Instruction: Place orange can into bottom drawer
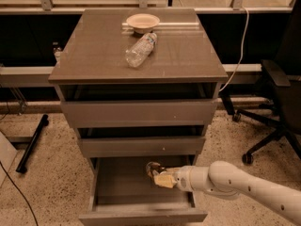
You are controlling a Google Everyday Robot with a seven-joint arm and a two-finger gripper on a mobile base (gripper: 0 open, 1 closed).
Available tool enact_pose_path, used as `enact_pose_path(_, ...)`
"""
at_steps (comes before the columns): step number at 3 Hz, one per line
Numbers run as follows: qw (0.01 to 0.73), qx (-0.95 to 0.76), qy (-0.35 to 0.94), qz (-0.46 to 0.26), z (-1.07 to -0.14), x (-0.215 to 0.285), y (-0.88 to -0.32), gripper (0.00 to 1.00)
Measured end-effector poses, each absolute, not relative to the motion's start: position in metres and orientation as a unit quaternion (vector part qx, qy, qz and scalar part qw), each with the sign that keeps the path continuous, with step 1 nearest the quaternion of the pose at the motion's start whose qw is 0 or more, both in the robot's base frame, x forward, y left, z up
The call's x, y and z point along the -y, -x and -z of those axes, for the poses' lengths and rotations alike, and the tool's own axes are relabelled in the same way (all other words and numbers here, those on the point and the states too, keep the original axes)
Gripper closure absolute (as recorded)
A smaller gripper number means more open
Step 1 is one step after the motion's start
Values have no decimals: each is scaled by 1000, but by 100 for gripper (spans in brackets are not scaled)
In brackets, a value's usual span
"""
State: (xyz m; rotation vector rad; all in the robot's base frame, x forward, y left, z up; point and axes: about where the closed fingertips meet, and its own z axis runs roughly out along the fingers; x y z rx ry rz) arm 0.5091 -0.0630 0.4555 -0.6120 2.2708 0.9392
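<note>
The gripper [159, 175] is clenching the can [152, 167], which is sticking out from its tip up and to the left. Both are hanging inside the open bottom drawer [121, 185], over the right back part of its grey floor; whether the can is touching the floor is not clear. The white arm [237, 182] is reaching in from the right, crossing over the drawer's right wall. The drawer's plain front is lying nearer than the gripper and below it.

Just above and behind the gripper, the middle drawer [141, 146] is overhanging the back of the open one, and the top drawer [138, 113] is sitting above that; both are showing dark gaps along their upper edges.

Farther up and back, a bottle [139, 51] is lying on its side on the cabinet top [89, 55], with a bowl [143, 21] just behind it near the far edge.

A speckled floor [51, 173] is spreading around the cabinet. A black stand leg [32, 142] is lying well to the gripper's left, and an office chair [277, 102] is standing to its right. A white cable [241, 51] is hanging down beyond the cabinet's right side, before a railing and dark panels.
</note>
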Motion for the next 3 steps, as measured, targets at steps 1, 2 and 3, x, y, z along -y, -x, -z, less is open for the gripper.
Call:
enact_pose_path(1,298,-855,229,-356,-452,62,-508,100)
enact_pose_path(2,292,-860,224,-354,-436,54,-512,100)
enact_pose_path(3,292,-864,213,-350,-406,48,-520,100)
